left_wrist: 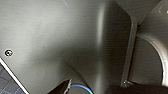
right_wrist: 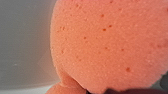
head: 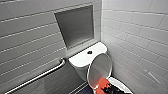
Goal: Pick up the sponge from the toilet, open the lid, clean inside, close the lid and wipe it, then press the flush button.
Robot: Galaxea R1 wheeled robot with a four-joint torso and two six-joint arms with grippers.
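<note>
The white toilet (head: 83, 58) stands in the corner, and its lid (head: 100, 67) is raised with the greyish inner face showing. On the flat tank top sits the dark round flush button (head: 89, 52). The red-orange sponge (head: 102, 82) lies against the lower part of the lid's inner face, just above the bowl rim (head: 121, 85). My right gripper (head: 109, 89), black, is shut on the sponge. Up close, the sponge (right_wrist: 110, 45) presses against a pale grey surface. My left gripper stands open, holding nothing.
A steel grab bar (head: 37, 77) slants along the tiled wall to the left of the tank. A grey recessed niche (head: 75, 25) sits above the tank. A tiled wall closes in on the right. Dark floor (head: 83, 88) lies left of the bowl.
</note>
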